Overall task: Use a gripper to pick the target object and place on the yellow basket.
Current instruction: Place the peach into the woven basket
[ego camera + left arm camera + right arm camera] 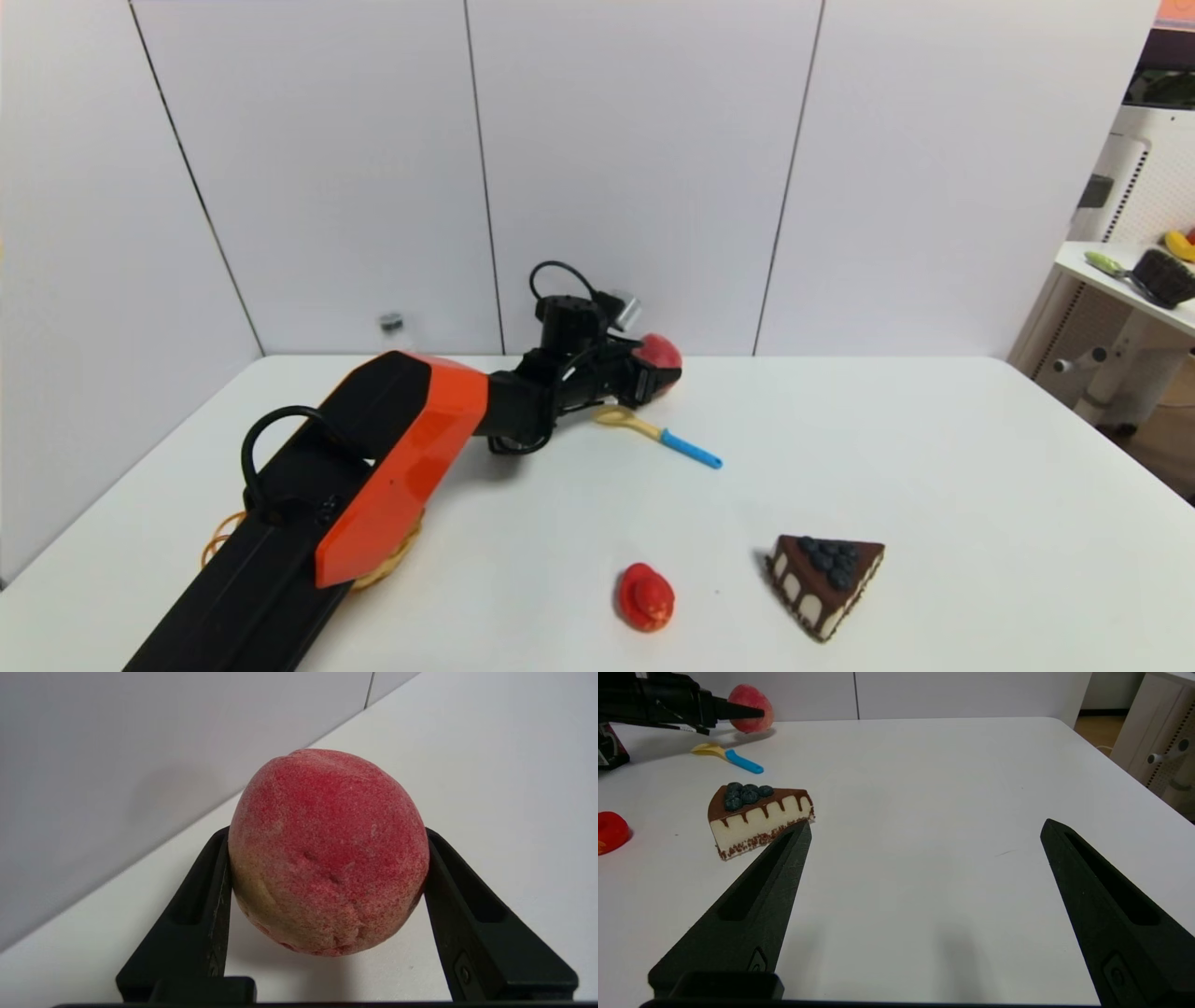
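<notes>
Left arm (373,467) nearest, hiding most of yellow basket (397,560); left gripper (665,371) clamped on peach (658,353) at table's (934,485) far edge by wall; right gripper (924,835) parked, fingers apart

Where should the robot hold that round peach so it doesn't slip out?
Around its widest middle, coming in level from the near side, as the left gripper does: one finger on each flank of the peach. It is round, so squeezing above or below the bulge would probably squirt it out.
</notes>
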You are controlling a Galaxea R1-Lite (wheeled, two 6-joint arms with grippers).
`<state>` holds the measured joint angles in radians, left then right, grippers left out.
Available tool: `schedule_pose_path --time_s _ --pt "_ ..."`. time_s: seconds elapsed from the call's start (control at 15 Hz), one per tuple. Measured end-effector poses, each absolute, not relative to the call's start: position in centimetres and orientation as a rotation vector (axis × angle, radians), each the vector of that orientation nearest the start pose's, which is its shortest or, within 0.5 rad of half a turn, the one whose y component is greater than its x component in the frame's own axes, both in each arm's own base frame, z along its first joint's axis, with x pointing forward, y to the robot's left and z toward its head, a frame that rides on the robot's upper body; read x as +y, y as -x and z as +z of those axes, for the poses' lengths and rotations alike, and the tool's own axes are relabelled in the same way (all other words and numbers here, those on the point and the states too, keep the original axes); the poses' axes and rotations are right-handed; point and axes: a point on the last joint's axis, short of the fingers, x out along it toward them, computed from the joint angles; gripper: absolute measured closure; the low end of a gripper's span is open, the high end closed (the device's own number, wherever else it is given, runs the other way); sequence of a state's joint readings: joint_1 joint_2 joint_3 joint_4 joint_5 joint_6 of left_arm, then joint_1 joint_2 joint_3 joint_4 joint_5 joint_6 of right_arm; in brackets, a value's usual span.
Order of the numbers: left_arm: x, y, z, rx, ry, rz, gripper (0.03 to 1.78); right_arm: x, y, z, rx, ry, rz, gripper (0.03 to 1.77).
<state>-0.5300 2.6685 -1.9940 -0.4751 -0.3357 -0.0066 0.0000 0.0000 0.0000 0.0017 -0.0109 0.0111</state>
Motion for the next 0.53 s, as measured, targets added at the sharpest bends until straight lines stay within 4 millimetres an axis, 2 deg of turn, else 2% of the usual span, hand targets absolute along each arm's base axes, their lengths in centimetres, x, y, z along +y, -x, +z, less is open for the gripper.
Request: schedule_pose_path --time_s 0.2,0.4,0.53 --pt "-27.6 -46.3 11.8 0.133 -0.008 -0.859 0.63 0.0 2.3 7.5 0.002 -0.011 -0.010 0.10" --pt "-25.1 -44.3 20.0 0.047 -0.004 -0.834 0.63 0.0 2.3 7.5 0.002 -0.011 -0.010 0.10" --pt "-21.9 -42.3 25.8 0.004 -0.033 -0.787 0.63 0.0 2.3 7.5 0.002 -0.011 -0.010 0.10"
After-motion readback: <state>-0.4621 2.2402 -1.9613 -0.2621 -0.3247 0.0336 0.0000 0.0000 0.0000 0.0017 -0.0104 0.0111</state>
